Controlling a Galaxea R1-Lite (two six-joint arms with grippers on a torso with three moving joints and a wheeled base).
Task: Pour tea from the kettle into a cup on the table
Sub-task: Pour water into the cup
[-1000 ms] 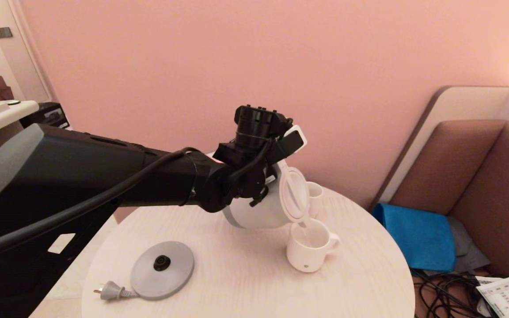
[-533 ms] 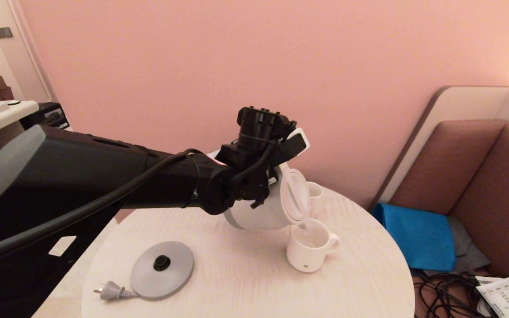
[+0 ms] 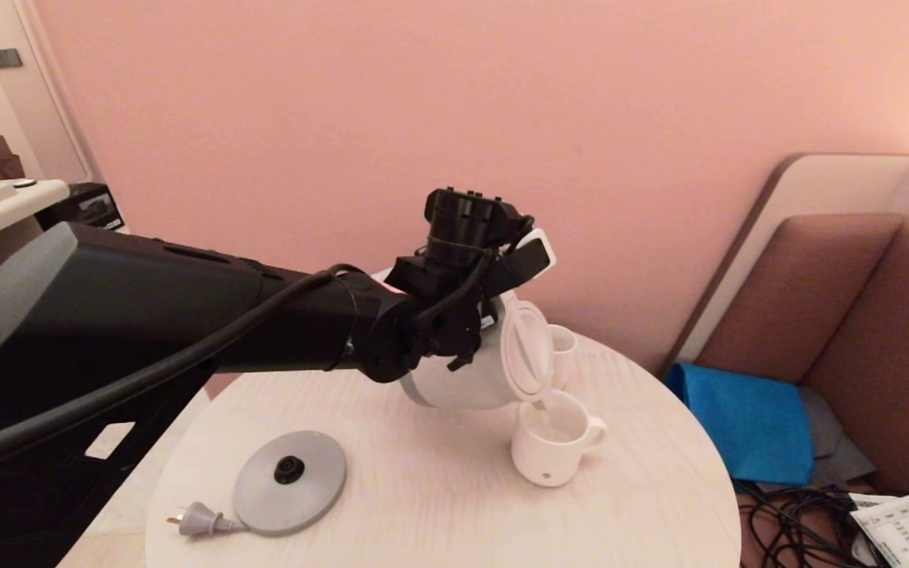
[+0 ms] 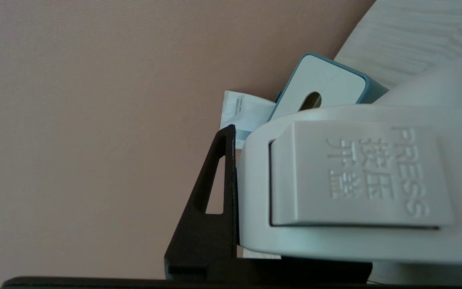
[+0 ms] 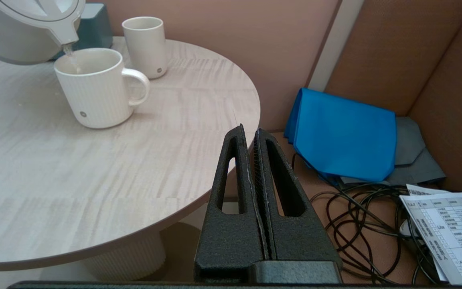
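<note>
You have the kettle (image 3: 466,371) tipped hard over near the middle of the table (image 3: 439,505), its spout right above the rim of the cup (image 3: 551,446), which stands at about 3 o'clock from centre. A thin stream of tea (image 5: 70,56) is running into the cup now.

Your left gripper (image 3: 521,260) is closed on the kettle's loop handle; in the left wrist view one finger (image 4: 211,208) lies flat against the handle just behind the lid button, and the other is hidden behind the handle.

Your right gripper (image 5: 254,176) sits parked off the table edge at roughly 4 o'clock, fingers pressed together with nothing between them.

Expect the kettle to be heavy for one arm and to shift its weight as liquid moves; the plastic handle is stiff but smooth, so hold well around the loop and keep off the button, which would release the lid. The cup is ceramic and light, so a knock from the spout would likely shove it.

The smaller cup (image 5: 144,46) stands just behind at 2 o'clock, the grey base (image 3: 290,481) and plug (image 3: 196,519) at 8 o'clock. I can't judge the fill level clearly from here.
</note>
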